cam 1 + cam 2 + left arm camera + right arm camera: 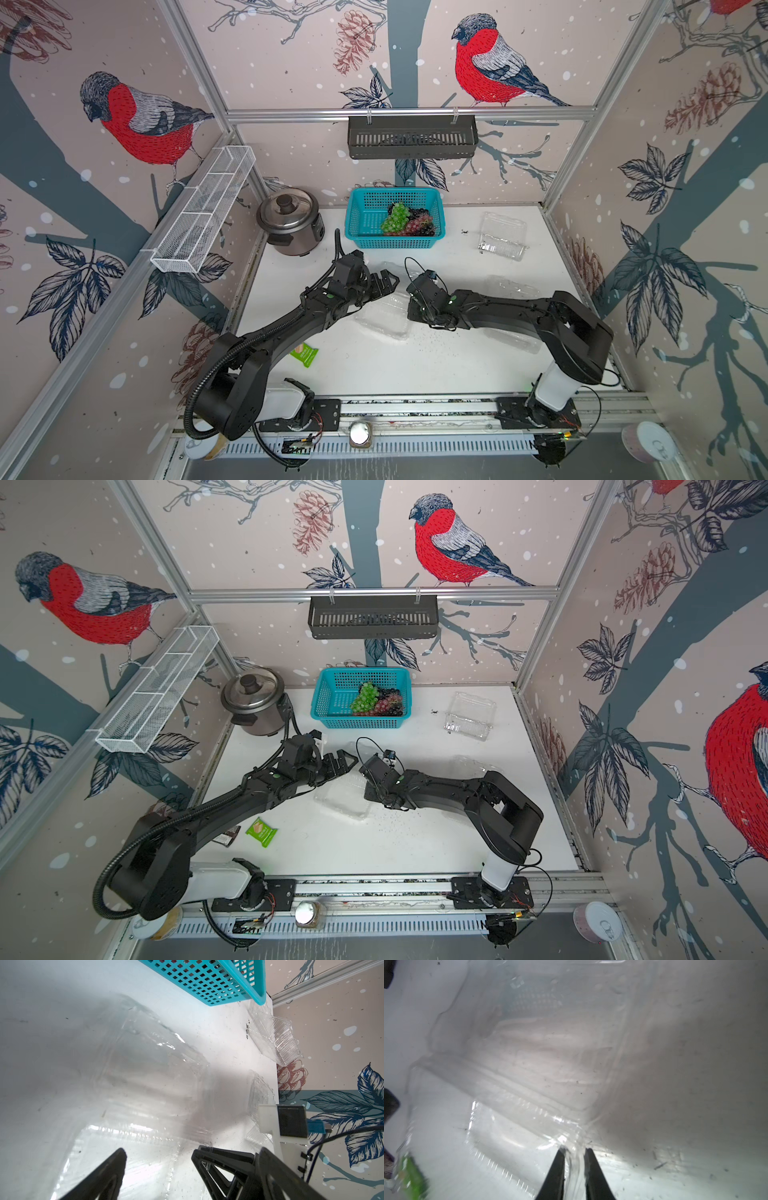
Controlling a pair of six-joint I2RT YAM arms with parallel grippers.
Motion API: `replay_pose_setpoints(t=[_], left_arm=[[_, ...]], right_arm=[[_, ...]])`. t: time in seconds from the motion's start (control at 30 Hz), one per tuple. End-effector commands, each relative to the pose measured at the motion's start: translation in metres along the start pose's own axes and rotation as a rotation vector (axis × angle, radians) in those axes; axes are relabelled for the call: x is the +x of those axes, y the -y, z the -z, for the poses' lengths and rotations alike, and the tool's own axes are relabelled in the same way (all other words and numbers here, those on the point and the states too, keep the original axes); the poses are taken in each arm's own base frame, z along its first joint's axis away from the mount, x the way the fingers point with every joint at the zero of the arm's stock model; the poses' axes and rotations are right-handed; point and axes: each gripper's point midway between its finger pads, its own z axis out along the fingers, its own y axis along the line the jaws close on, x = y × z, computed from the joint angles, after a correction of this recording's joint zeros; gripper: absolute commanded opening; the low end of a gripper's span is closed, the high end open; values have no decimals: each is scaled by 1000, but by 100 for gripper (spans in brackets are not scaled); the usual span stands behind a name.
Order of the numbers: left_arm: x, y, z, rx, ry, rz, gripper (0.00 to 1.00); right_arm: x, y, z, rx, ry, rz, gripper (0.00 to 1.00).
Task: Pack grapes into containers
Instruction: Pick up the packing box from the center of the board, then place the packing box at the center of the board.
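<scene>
The grapes (406, 220), green, red and dark bunches, lie in the teal basket (395, 192) at the back. One clear container (384, 320) lies mid-table between both grippers. In the right wrist view my right gripper (575, 1150) is shut on that container's (550, 1064) thin rim corner. My left gripper (384, 282) stands open at its far side; in the left wrist view its fingers (200, 1153) are clear of the plastic edge (145, 1084). A second container (500, 237) sits at the back right. A third container (509, 286) lies behind the right arm, partly hidden.
A steel rice cooker (289, 224) stands at the back left. A green packet (304, 354) lies near the left arm, with a dark packet (230, 837) beside it. A black rack (411, 137) hangs on the back rail and a white wire shelf (203, 208) on the left wall.
</scene>
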Motion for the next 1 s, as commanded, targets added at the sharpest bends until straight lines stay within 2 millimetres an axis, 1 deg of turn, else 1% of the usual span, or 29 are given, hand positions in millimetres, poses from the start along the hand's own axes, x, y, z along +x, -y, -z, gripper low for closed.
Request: replay_pose_setpoints(t=[0.0, 0.1, 0.17, 0.23, 0.33, 0.43, 0.5, 0.7, 0.87, 0.97], left_arm=[[5, -4, -1, -1, -15, 4, 98], [7, -4, 0, 3, -19, 6, 98], [4, -4, 3, 3, -10, 6, 98], [0, -4, 6, 6, 2, 9, 98], [-10, -3, 16, 19, 23, 19, 98], [-24, -2, 30, 9, 64, 32, 98], [-34, 0, 40, 2, 94, 28, 98], [-59, 13, 70, 40, 177, 30, 98], [-82, 24, 98, 50, 308, 1, 98], [-98, 29, 116, 53, 372, -12, 98]], right_arm=[[-2, 21, 2, 101, 26, 75, 16], [-6, 32, 3, 161, 46, 111, 12], [-11, 36, 5, 183, 71, 129, 12], [-15, 37, 9, 185, 95, 140, 11], [-24, 31, 15, 170, 125, 164, 7], [-34, 20, 22, 144, 165, 195, 7], [-43, 9, 27, 116, 195, 231, 7], [-66, -20, 48, 59, 303, 322, 6], [-88, -46, 68, -12, 396, 352, 7], [-101, -62, 71, -33, 444, 367, 7]])
